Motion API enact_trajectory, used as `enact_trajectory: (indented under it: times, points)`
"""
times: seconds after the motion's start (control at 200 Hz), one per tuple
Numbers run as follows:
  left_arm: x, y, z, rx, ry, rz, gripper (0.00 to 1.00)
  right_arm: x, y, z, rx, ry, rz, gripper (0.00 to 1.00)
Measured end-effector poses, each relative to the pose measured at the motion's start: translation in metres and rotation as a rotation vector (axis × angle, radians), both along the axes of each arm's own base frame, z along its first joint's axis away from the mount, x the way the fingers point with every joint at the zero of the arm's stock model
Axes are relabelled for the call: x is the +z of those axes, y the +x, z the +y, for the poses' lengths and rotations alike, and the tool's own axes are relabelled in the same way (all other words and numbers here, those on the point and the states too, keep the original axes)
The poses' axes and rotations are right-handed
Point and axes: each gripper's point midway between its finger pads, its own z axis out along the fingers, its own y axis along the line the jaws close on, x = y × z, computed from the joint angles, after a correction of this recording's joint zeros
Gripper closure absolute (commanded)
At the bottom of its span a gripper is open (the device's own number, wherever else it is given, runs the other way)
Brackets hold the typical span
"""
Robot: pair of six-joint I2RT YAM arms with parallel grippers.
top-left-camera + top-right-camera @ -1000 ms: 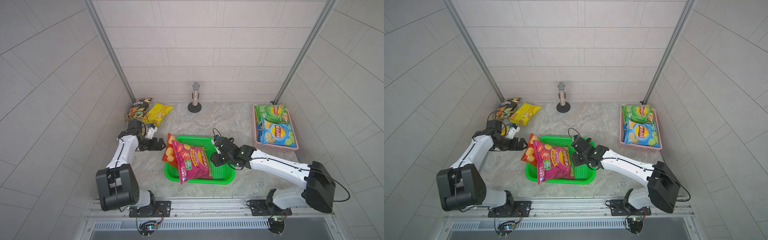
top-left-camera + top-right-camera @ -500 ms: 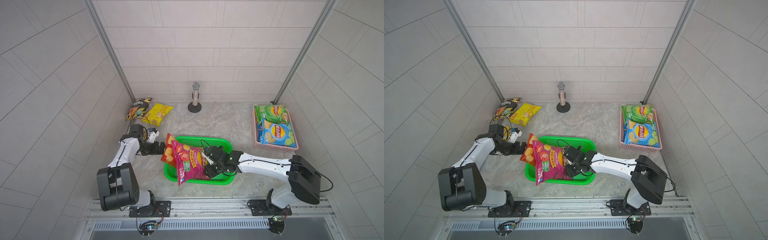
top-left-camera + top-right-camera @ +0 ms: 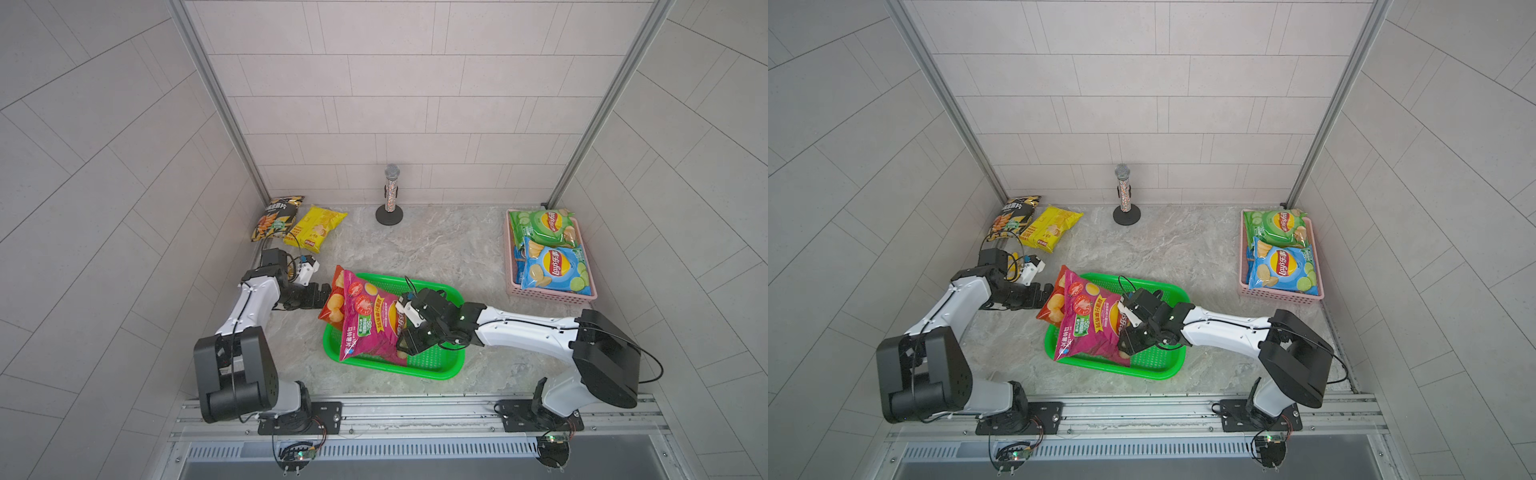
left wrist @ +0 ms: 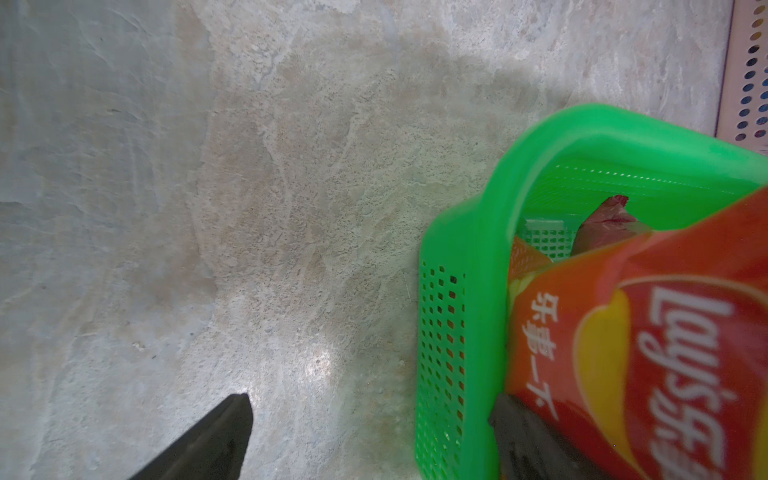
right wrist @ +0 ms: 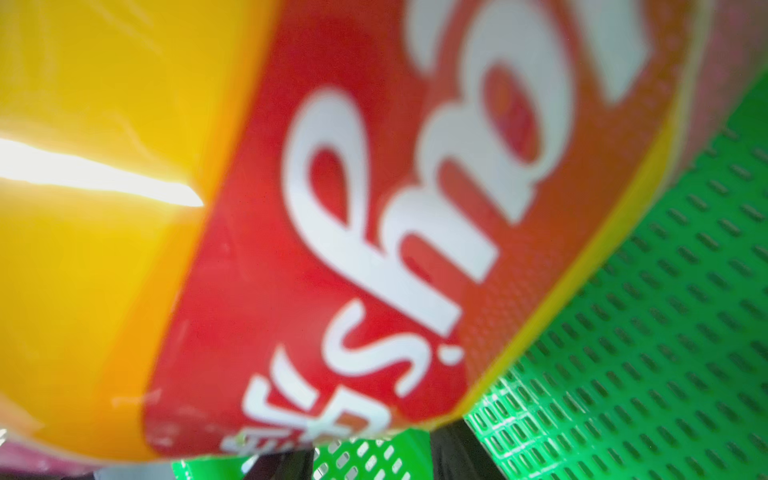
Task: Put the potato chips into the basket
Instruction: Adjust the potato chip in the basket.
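Pushing magenta bag [image 3: 368,322] flat into green basket [image 3: 415,371], maybe — cannot tell gap of right jaws; holding left jaws wide apart.

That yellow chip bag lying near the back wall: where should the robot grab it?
Probably the flat crimped seam at the near end of the yellow bag, coming down from above. The bag lies flat with a puffed middle that would slip, and the black bag sits close on its left.
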Motion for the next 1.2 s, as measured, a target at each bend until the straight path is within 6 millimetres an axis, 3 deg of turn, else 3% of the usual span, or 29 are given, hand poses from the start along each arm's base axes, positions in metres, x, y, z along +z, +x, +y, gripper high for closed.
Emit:
enact_trajectory:
  times: [0.57,0.771,1.201]
  points:
    - [0.001,0.002,0.0,0.006,-0.001,-0.005,0.02,0.014,-0.006,0.027,-0.005,0.209,0.14,0.49]
    - [0.0,0.002,0.0,0.012,-0.002,0.0,0.02,0.015,0.0,0.006,-0.028,0.13,0.092,0.46]
    - [0.003,0.002,0.002,0.032,0.01,-0.003,0.01,0.049,0.015,-0.04,-0.097,0.08,-0.017,0.45]
